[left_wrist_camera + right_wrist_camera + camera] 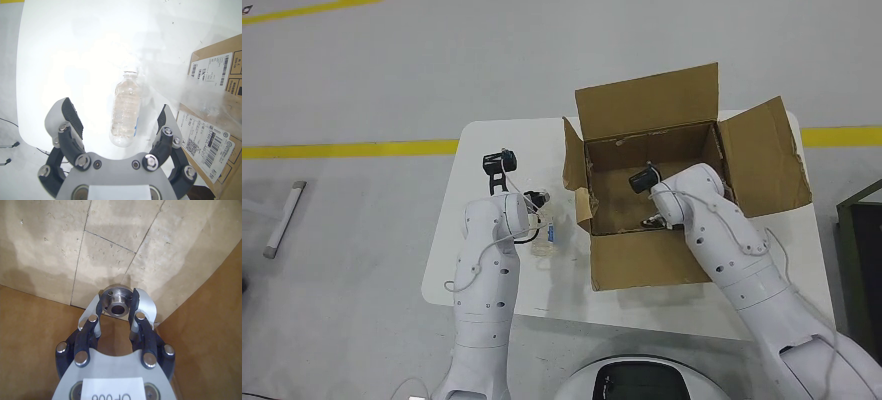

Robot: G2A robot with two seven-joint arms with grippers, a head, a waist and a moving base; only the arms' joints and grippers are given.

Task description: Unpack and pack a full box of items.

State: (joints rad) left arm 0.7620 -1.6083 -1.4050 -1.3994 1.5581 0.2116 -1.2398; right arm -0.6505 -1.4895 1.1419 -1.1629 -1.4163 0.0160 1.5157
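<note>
From above, a white table [467, 160] has an open brown box [642, 262] on its right side, with the flaps out. The right arm [722, 240] goes down into the box. The left arm [492, 250] is over the table, left of the box. A clear bottle [542, 240] lies on the table just beside the box's left wall. The small black thing [500, 165] farther back is the left arm's camera.

From the left wrist, the left gripper [115, 106] is spread wide and holds nothing. The bottle lies on its side under it, touching neither finger.

From the right wrist, the right gripper [118, 302] squeezes a round metal part [116, 308], low in the box by a corner.
</note>
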